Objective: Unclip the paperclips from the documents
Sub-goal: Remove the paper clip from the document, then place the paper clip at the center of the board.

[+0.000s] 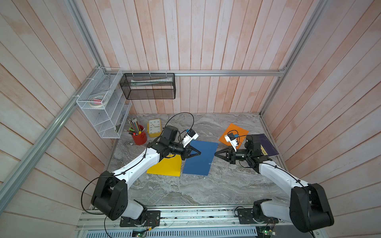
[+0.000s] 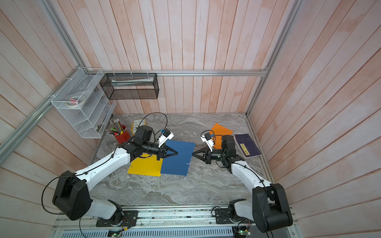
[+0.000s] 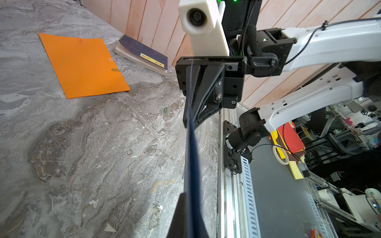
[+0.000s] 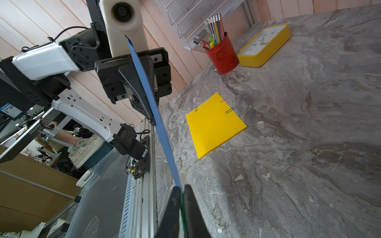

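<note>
Blue document (image 1: 198,164) hangs between left gripper (image 1: 199,153) and right gripper (image 1: 215,154) (both clamped).

1. Yellow sheet (image 1: 165,169): far edge hidden under left arm (image 1: 142,162).
2. Orange sheet (image 1: 234,130): part hidden behind right wrist camera (image 1: 232,140).
3. Clip (image 1: 210,163) on blue sheet (image 1: 201,158): too small, colour unclear.
4. Clock (image 2: 136,124): partly behind left arm.

The counter (image 1: 206,189) is grey-veined marble; the blue document (image 1: 203,160) is dark, the yellow document (image 1: 165,170) and orange document (image 1: 237,129) plain. One paperclip (image 4: 181,206) is green. The pencil cup (image 1: 140,138) is red, the clock (image 1: 154,127) yellow, white-faced, the book (image 1: 269,144) dark purple, yellow-labelled.
</note>
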{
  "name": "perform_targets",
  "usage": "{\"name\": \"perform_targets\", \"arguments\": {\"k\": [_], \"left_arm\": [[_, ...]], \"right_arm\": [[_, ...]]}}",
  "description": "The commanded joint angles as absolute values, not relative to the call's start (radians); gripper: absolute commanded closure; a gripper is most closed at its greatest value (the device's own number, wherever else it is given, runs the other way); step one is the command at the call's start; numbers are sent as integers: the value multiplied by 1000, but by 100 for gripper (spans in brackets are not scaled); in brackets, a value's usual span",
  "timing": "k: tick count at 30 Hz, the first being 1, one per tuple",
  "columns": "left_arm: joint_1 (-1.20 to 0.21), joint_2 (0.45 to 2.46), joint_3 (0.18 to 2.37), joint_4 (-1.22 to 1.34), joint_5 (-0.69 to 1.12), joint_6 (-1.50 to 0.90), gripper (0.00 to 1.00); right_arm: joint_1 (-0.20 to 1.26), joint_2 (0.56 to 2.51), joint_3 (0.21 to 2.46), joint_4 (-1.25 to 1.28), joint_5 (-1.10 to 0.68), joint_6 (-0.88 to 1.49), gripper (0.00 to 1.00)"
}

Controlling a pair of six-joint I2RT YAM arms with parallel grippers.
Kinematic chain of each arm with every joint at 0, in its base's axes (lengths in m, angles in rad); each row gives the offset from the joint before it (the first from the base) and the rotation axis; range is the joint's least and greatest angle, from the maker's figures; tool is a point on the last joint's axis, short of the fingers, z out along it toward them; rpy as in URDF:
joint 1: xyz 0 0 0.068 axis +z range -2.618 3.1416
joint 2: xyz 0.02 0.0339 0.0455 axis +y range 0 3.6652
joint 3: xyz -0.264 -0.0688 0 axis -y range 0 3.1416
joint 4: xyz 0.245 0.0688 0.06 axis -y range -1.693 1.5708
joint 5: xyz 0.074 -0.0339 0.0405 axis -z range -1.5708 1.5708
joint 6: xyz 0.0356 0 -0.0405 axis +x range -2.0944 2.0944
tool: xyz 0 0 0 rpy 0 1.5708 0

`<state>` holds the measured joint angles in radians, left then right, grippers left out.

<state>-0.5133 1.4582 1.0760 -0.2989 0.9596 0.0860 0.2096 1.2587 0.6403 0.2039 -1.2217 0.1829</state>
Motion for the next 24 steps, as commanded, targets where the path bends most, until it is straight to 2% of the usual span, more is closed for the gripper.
{"name": "perform_targets", "arguments": {"k": [1,6,9,17,24], "left_arm": [[-508,1436,1066,-295,946,98,100],[-508,1441,1071,-286,939,94,100],[-508,1438,1065,-270,921,77,100],[-508,1437,1043,-224,882,48,100],[-507,1437,1037,-211,871,44,100]], "right_arm": [[183,1238,669,155,-1182,182,90],[137,1218,650,116,-1084,220,91],[79,1187,613,74,-958,262,95],[-78,1089,477,-30,-749,477,94],[-94,1041,399,-127,-619,577,93]]}}
